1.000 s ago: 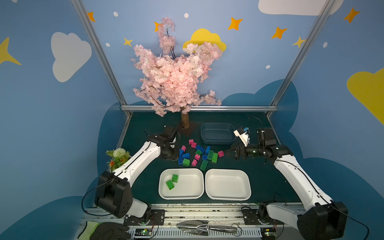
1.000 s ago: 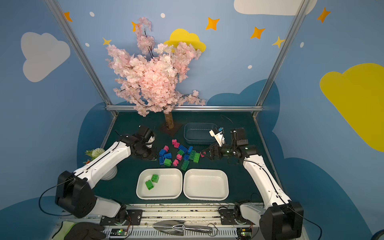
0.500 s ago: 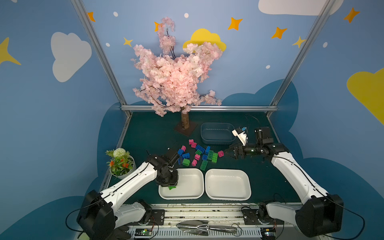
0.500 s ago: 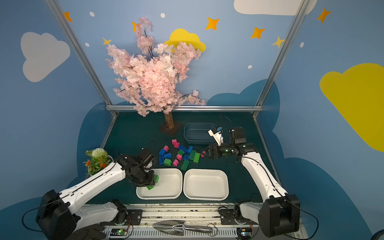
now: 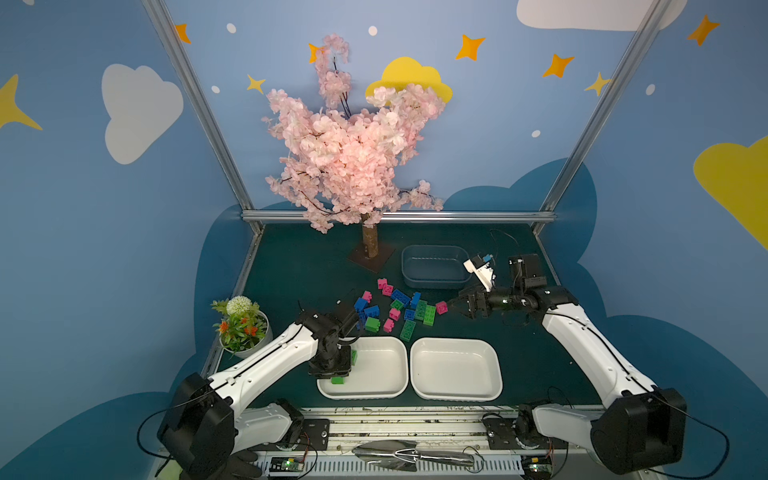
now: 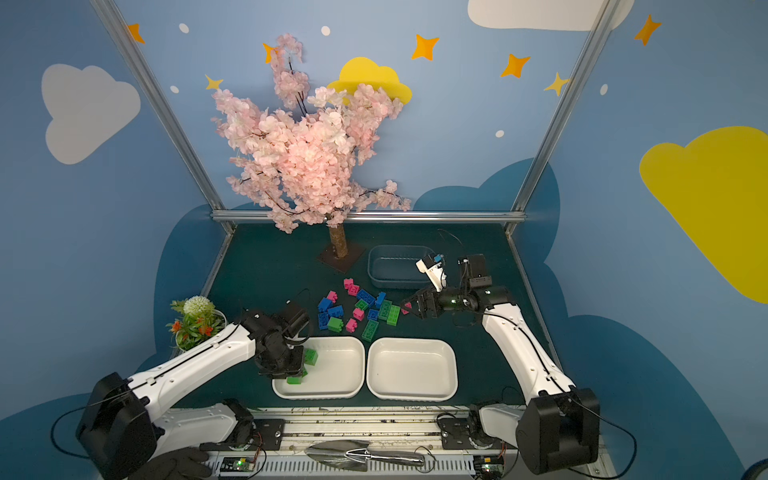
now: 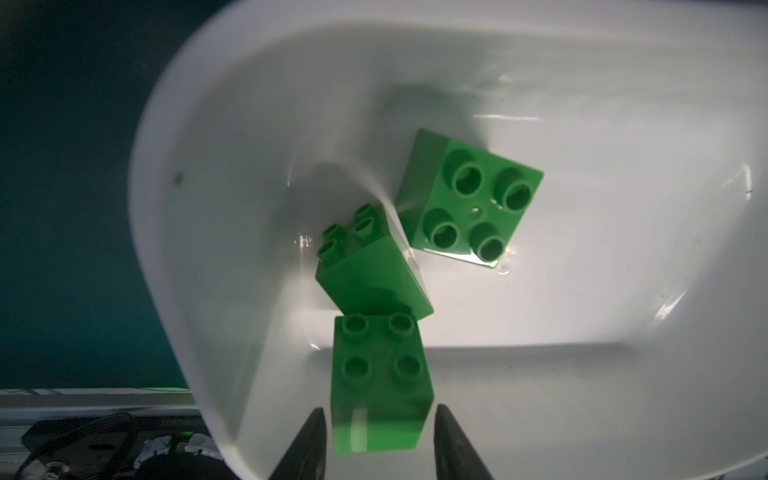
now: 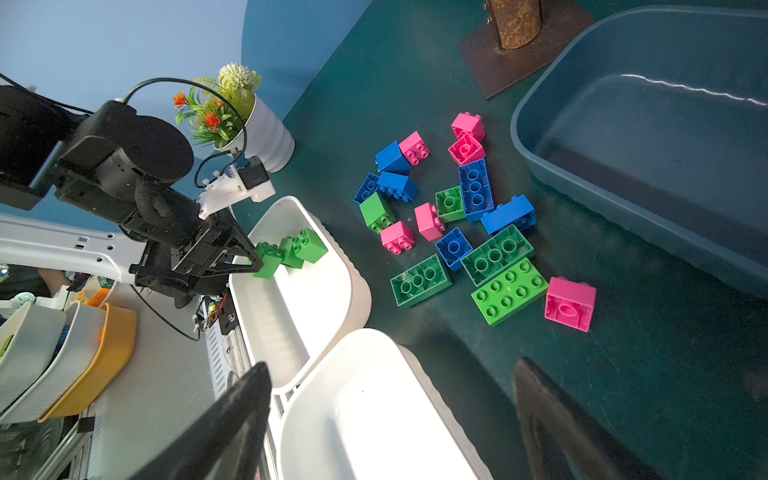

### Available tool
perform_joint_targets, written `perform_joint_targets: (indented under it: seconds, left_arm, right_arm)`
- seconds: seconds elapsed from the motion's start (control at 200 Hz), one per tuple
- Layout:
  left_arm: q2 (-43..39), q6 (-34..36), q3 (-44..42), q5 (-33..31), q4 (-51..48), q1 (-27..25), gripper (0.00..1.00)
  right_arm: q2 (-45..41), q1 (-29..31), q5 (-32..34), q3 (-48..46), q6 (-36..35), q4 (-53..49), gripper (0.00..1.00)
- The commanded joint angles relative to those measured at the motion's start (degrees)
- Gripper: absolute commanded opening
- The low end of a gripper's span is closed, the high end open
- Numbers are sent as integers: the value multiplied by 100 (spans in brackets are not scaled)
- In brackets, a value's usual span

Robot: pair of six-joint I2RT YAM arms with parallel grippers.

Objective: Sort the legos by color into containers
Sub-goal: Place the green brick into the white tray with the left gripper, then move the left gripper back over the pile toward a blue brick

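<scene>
1. The left gripper point(image 7: 378, 411) hangs over the 7 o'clock corner of the left white tray point(image 5: 378, 370). Its jaws are narrowly parted, with a sliver of gap on each side of the green brick point(image 7: 380, 374) between them. I judge the brick let go, not gripped.
2. That brick stands studs up against one of two other green bricks point(image 7: 469, 199) in this tray, so this is evidently the green container.
3. The right white tray point(image 5: 455, 370), just beside the first at its 3 o'clock, and the grey-blue tub point(image 5: 434, 270) at the pile's 1 o'clock are both empty. They are presumably kept for pink and blue.
4. The remaining legos point(image 5: 395, 309) lie mixed on the desk at 12 o'clock of the trays.
5. The right gripper point(image 5: 455, 308) waits at the pile's 3 o'clock with its jaws wide and empty. Its tips point at a lone pink brick point(image 5: 441, 307) just beside them, likely lined up for the next pick while staying clear of the left arm.
6. A second ago the left arm reached to the pile's 9 o'clock edge and the tray held only two green bricks. Half a second ago it had swung over the tray corner, and now a third brick is there. The right gripper has barely shifted and its jaws have stayed wide.
</scene>
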Motion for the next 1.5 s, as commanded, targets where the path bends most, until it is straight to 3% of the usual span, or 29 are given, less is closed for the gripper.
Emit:
perform_joint_targets:
  seconds: [0.0, 0.25, 0.471, 0.641, 1.016, 1.296, 1.497]
  left_arm:
    - [81, 89, 270, -164, -254, 9, 49]
    - [474, 440, 1221, -559, 39, 254, 58]
    - [1396, 1142, 1730, -340, 938, 824, 61]
    - [2207, 1307, 1980, 72, 1612, 1088, 61]
    - [3203, 1209, 2092, 4, 2247, 1153, 56]
    - [3445, 1208, 2099, -51, 2394, 1151, 54]
    - [3276, 1217, 2008, -179, 2227, 1125, 46]
  right_arm:
    - [-20, -31, -83, -28, -103, -114, 90]
    - [-29, -82, -59, -6, -46, -32, 90]
    - [-38, -92, 12, 42, 1, 32, 90]
    - [-38, -112, 48, 52, 17, 43, 90]
    - [-147, -191, 104, 7, -12, -61, 90]
    - [-117, -238, 55, 25, -27, -80, 90]
    - [-109, -256, 57, 25, -66, -106, 89]
